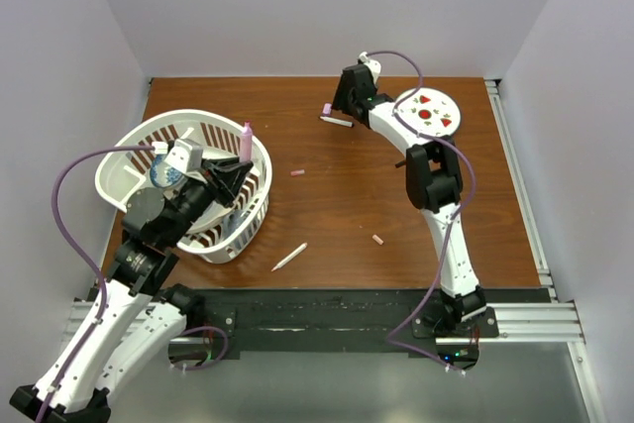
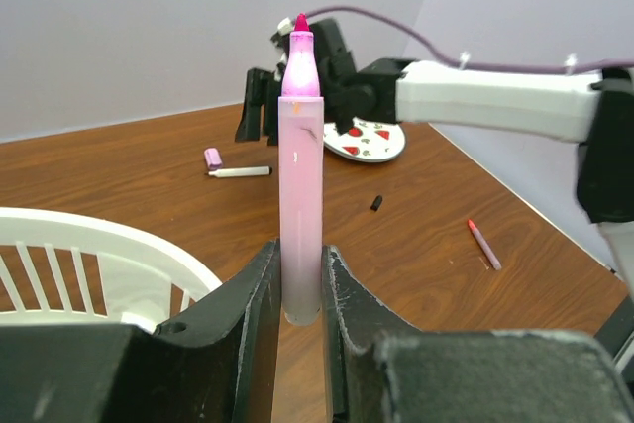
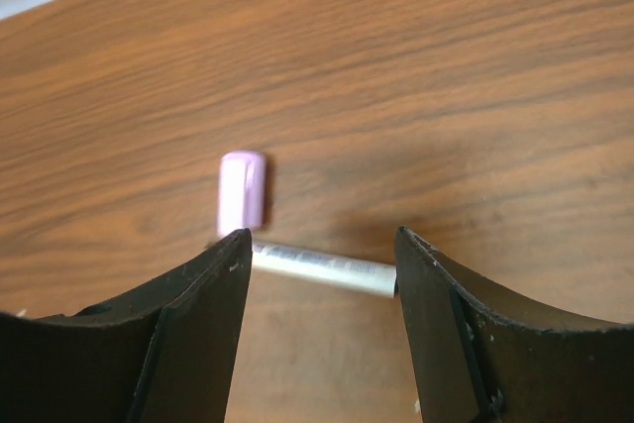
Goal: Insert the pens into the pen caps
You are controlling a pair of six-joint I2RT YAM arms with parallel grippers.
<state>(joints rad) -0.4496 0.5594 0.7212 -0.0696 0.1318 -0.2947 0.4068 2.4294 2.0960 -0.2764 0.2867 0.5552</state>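
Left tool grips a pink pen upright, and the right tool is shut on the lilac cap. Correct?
No. The right tool is open over a white pen; the lilac cap lies free on the table beside it, per the right wrist view. The left tool does grip the pink pen upright.

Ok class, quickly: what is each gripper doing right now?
Left gripper: closed on the pink pen, held upright.
Right gripper: open, holding nothing, above a white pen.
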